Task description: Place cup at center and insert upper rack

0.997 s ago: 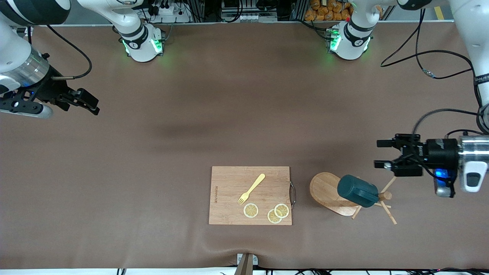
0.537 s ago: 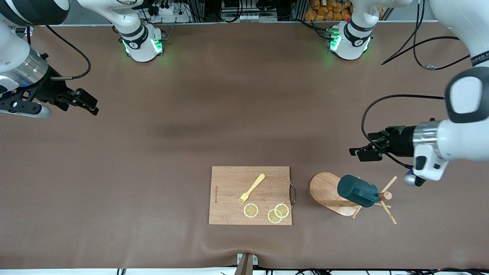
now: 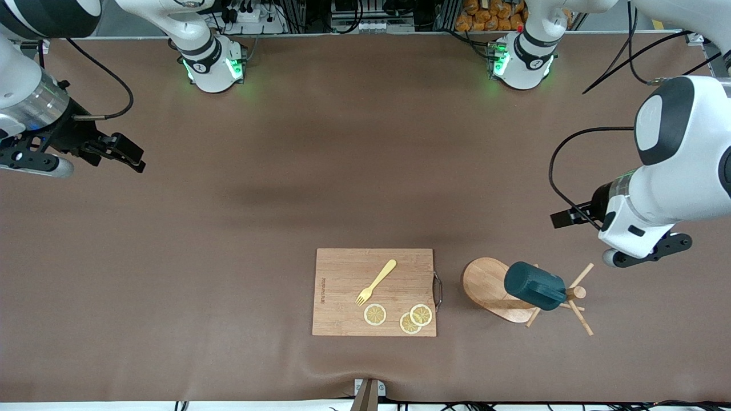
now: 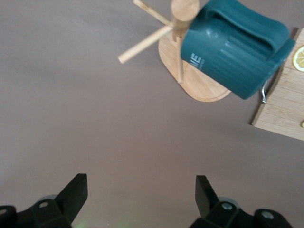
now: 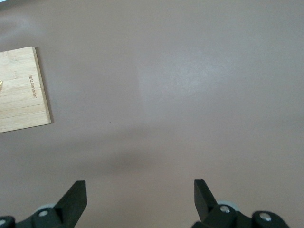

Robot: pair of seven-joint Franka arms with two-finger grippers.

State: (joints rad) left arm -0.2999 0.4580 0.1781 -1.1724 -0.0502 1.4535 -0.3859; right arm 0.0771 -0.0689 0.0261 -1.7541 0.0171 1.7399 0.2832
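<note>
The teal ribbed mug [image 4: 235,50] hangs on the wooden mug tree [image 4: 183,57], ahead of the left gripper [image 4: 141,197]'s wide-spread, empty fingers [image 4: 76,190]. The right gripper [image 5: 140,197] waits over bare table, fingers [image 5: 75,194] wide apart.

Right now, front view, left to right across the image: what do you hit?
right gripper → cutting board → fork → lemon slices → mug tree → cup → left gripper

Cup [image 3: 534,285] hangs on upper rack [image 3: 492,287] beside cutting board [image 3: 374,291].
</note>
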